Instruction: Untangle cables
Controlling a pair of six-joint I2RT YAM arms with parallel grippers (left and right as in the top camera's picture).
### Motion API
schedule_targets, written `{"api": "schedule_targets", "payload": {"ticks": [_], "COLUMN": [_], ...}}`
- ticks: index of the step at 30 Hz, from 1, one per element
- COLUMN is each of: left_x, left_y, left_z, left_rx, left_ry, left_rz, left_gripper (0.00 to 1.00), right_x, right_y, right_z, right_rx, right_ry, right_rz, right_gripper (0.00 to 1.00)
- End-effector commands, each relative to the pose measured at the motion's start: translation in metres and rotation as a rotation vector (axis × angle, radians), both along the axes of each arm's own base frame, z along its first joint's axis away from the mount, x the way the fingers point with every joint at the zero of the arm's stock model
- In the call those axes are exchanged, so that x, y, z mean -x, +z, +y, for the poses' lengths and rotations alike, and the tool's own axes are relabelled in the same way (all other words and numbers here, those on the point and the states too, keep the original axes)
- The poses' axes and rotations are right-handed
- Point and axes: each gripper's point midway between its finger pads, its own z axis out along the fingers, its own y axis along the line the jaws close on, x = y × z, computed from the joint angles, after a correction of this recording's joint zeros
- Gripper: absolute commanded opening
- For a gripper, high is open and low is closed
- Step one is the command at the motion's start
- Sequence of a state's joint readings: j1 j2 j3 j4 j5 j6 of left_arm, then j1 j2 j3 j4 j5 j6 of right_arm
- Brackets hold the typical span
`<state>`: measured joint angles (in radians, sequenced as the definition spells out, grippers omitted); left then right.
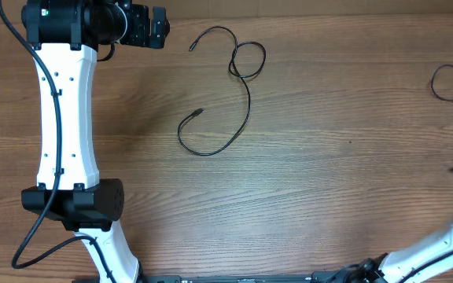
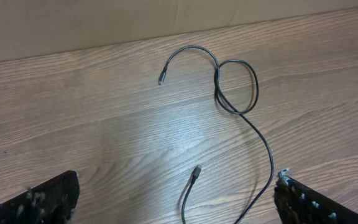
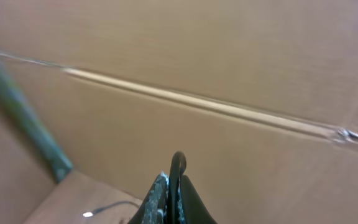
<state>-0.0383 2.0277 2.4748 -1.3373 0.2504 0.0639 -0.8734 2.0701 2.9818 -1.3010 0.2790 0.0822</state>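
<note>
Soft even light, glare on the table [image 2: 166,134]; right wrist view blurred.

Tabletop [image 1: 329,181]: brown wood grain, smooth, with a soft sheen on my left wrist feed. Cable [image 1: 247,94]: black smooth jacket, faintly glossy; plug tip [image 2: 161,79] greyish, metallic-looking. Left arm shell [image 1: 68,118]: white glossy plastic, with matt black joints. Left fingers [image 2: 48,199]: black, rough, flecked with whitish scuffs. On my right wrist feed, matt brown cardboard [image 3: 229,50] crossed by a shiny tape strip [image 3: 197,102]
</note>
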Motion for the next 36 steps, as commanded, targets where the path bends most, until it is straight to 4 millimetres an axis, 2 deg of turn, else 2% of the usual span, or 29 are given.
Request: {"api": "schedule_targets", "payload": {"ticks": [1, 3, 6, 8, 12, 14, 16, 18, 22, 23, 26, 29, 32, 36], "left_x": [-0.003, -0.002, -0.002, -0.002, -0.001, -0.001, 0.001, 0.002, 0.004, 0.004, 0.006, 0.006, 0.006, 0.006], "left_y": [-0.004, -0.004, -0.004, -0.004, -0.004, -0.004, -0.005, -0.006, -0.007, -0.007, -0.008, -0.009, -0.008, -0.008], "left_z": [0.002, 0.001, 0.001, 0.0, 0.0, -0.001, -0.001, -0.003, -0.003, -0.003, -0.003, -0.003, -0.003, -0.003], "left_rx": [-0.013, -0.009, -0.003, 0.01, 0.025, 0.029, 0.033, 0.04, 0.042, 0.042, 0.042, 0.042, 0.042, 0.042], "left_ry": [-0.016, -0.02, -0.014, -0.002, 0.01, 0.014, 0.011, 0.004, 0.003, 0.003, 0.003, 0.003, 0.003, 0.003], "left_rz": [0.001, 0.003, 0.007, 0.012, 0.018, 0.023, 0.029, 0.038, 0.044, 0.046, 0.054, 0.059, 0.057, 0.055], "left_gripper": [1.0, 1.0, 1.0, 1.0, 1.0, 1.0, 1.0, 1.0, 1.0, 1.0, 1.0, 1.0, 1.0, 1.0], "right_x": [0.01, 0.01, 0.014, 0.012, 0.001, -0.008, -0.018, -0.034, -0.061, -0.069, -0.081, -0.086, -0.082, -0.073], "right_y": [-0.019, -0.028, -0.022, -0.011, -0.005, -0.011, -0.025, -0.058, -0.141, -0.171, -0.241, -0.316, -0.367, -0.404], "right_z": [-0.024, -0.037, -0.045, -0.046, -0.041, -0.037, -0.038, -0.04, -0.049, -0.051, -0.052, -0.045, -0.033, -0.021], "right_rx": [-0.084, -0.115, -0.105, -0.07, -0.057, -0.06, -0.088, -0.16, -0.324, -0.377, -0.491, -0.589, -0.659, -0.75], "right_ry": [0.06, 0.118, 0.168, 0.2, 0.257, 0.281, 0.297, 0.321, 0.353, 0.359, 0.367, 0.371, 0.367, 0.315], "right_rz": [-0.046, -0.079, -0.123, -0.152, -0.171, -0.144, -0.118, -0.066, 0.031, 0.054, 0.106, 0.152, 0.18, 0.16], "right_gripper": [0.04, 0.04, 0.04, 0.04, 0.04, 0.04, 0.04, 0.04, 0.04, 0.04, 0.04, 0.04, 0.04, 0.04]}}
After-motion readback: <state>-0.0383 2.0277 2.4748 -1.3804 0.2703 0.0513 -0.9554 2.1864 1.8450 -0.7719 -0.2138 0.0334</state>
